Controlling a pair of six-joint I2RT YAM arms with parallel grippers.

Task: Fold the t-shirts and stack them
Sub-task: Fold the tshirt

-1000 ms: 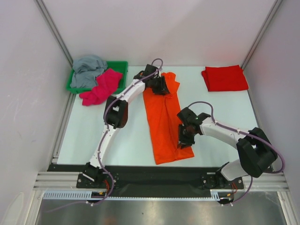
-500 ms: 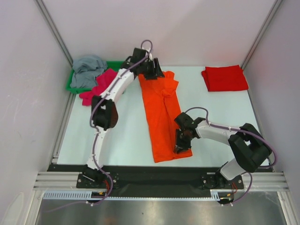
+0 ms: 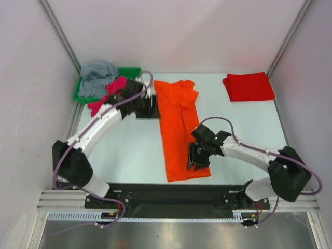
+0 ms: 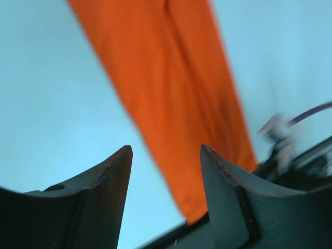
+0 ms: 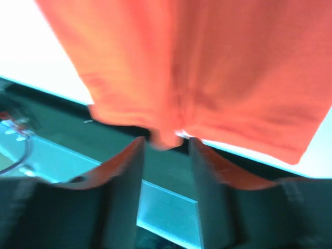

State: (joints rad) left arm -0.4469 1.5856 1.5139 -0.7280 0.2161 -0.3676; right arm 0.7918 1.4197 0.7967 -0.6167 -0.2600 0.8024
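An orange t-shirt (image 3: 179,129) lies folded lengthwise into a long strip down the middle of the table. My left gripper (image 3: 150,106) hovers just left of its upper part. In the left wrist view that gripper (image 4: 166,148) is open and empty, with the orange t-shirt (image 4: 171,88) beyond it. My right gripper (image 3: 197,158) is over the strip's near right corner. In the right wrist view its jaws (image 5: 166,139) stand apart, and a small fold of the orange hem (image 5: 167,136) sits between the tips. A folded red t-shirt (image 3: 249,86) lies at the far right.
A green tray (image 3: 132,72) at the far left holds a crumpled grey t-shirt (image 3: 97,77). A magenta t-shirt (image 3: 111,96) spills from it onto the table. The black front strip (image 3: 155,192) runs just below the orange hem. Frame posts and white walls enclose the table.
My left arm has swung away from the orange shirt's top edge, leftward and nearer, with its jaws wider. My right gripper slid left along the near hem and its jaws spread.
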